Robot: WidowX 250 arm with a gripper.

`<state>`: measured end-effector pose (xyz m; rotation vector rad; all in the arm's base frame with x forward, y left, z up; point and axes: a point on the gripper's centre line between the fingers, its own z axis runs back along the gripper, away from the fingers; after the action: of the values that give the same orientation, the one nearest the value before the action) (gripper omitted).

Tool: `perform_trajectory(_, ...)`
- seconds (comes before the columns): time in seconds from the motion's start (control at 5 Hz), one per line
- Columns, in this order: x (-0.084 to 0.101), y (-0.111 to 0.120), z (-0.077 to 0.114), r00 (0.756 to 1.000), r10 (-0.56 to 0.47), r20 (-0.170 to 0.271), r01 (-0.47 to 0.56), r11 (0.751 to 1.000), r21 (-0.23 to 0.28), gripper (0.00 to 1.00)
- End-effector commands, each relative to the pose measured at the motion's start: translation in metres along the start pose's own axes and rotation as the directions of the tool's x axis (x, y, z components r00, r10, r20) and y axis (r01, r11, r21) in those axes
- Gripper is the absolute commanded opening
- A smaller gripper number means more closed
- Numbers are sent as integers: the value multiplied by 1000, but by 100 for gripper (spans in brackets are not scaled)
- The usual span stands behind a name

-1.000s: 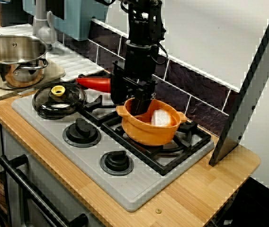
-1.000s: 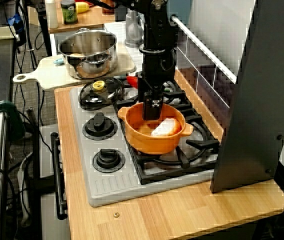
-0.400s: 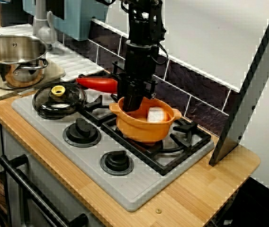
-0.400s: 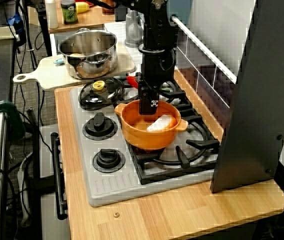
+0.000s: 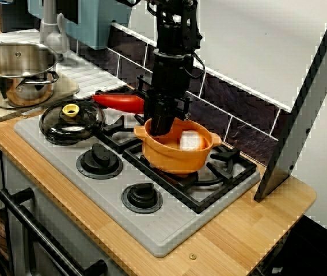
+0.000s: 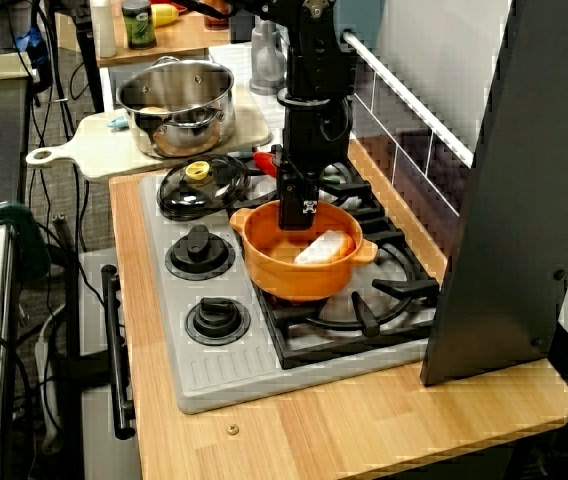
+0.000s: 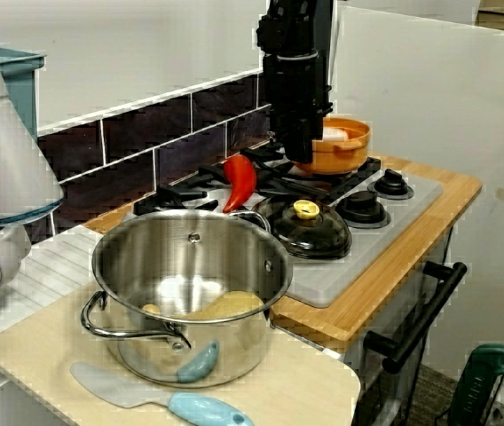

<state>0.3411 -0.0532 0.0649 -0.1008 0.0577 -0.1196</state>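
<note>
An orange two-handled pot (image 5: 178,152) sits on the right rear burner grate (image 5: 232,167) of a grey toy stove. A white lump (image 5: 191,140) lies inside the pot. My black gripper (image 5: 159,123) comes straight down and is shut on the pot's rim, on the side nearest the glass lid. In the view along the stove, the gripper (image 6: 297,213) pinches the far rim of the pot (image 6: 299,262), one finger inside and one outside. From behind the steel pot, the gripper (image 7: 303,153) hides much of the orange pot (image 7: 345,153).
A glass lid with a yellow knob (image 5: 71,119) lies on the left burner, and a red pepper (image 5: 117,102) lies behind it. A steel pot (image 5: 16,72) stands on a cutting board at left. A tall dark panel (image 5: 301,109) leans at right. Two knobs (image 5: 99,159) face front.
The orange pot has shifted a little toward the lid, gripped by its rim. Since 0.4 s ago it has hardly moved.
</note>
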Motion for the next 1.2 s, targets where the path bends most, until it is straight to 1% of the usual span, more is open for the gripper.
perform_trajectory(0.0, 7, 4, 22, 996, -8, 93, 7, 1000, 2, 0)
perform_trajectory(0.2, 6, 4, 23, 995, -15, 102, 15, 1000, 0, 0)
perform_trajectory(0.8, 11, 8, 28, 991, -49, 125, 51, 999, -10, 0)
perform_trajectory(1.0, 15, 10, 29, 992, -43, 121, 44, 999, -7, 0)
